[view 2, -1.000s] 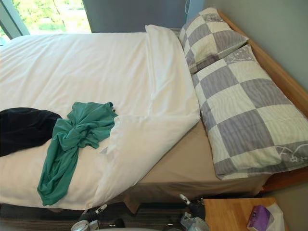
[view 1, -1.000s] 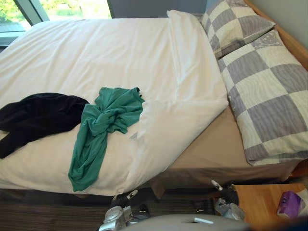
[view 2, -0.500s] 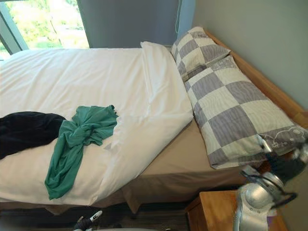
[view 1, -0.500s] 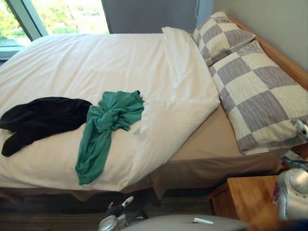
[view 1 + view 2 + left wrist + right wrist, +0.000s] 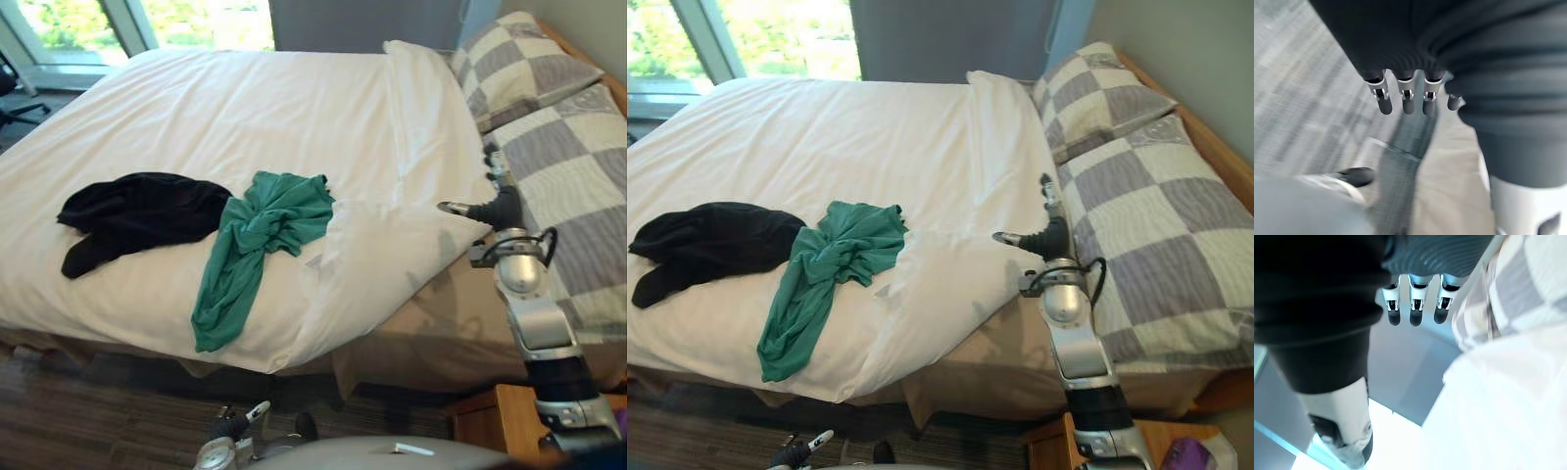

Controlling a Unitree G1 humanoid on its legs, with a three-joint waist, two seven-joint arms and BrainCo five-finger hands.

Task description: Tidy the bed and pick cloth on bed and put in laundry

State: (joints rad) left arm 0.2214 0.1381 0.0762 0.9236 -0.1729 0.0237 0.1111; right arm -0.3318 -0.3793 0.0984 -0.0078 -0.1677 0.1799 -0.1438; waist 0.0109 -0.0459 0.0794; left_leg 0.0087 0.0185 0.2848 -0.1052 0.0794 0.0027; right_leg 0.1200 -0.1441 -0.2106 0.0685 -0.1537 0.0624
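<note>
Right hand (image 5: pixel 500 206) hovers right of centre over the duvet (image 5: pixel 294 108) and its turned-back corner, fingers spread, empty; probably positioned to straighten it. Green cloth (image 5: pixel 257 235) and black cloth (image 5: pixel 132 211) lie centre-left on the duvet. Left hand (image 5: pixel 1408 100) hangs low, fingers relaxed.

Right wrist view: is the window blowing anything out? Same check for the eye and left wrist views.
Right wrist view: yes, the bright window whites out past the right hand, and the white duvet shows little texture. Left eye view: the window is overexposed too, but the crumpled green cloth garment and black cloth garment are well exposed. Left wrist view: left hand over grey floor, no glare.
</note>
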